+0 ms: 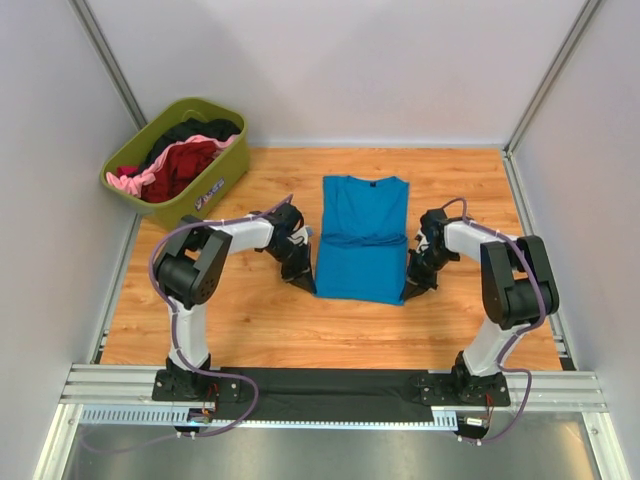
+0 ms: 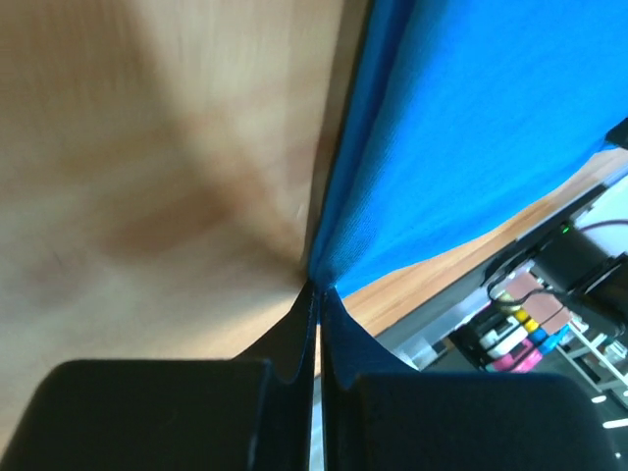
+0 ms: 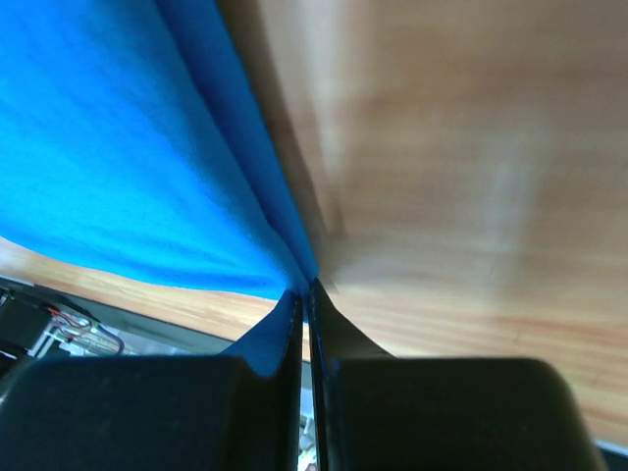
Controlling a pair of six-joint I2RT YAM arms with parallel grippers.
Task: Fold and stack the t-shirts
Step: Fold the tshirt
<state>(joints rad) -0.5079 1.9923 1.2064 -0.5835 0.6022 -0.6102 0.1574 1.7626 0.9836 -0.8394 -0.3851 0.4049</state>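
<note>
Largely hidden: corners of blue t-shirt point(image 1: 362, 262)

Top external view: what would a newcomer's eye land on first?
The bright blue t-shirt lies lengthwise in the middle of the wooden table. The left pincer and right pincer are each shut on one of its near corners. At the far left, an olive-green tub holds a heap of dark red, pink and black clothes.

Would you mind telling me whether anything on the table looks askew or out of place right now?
Nothing serious: the olive tub sits at an angle on the table, with shirts heaped above its rim. The blue t-shirt is bunched across its middle.
</note>
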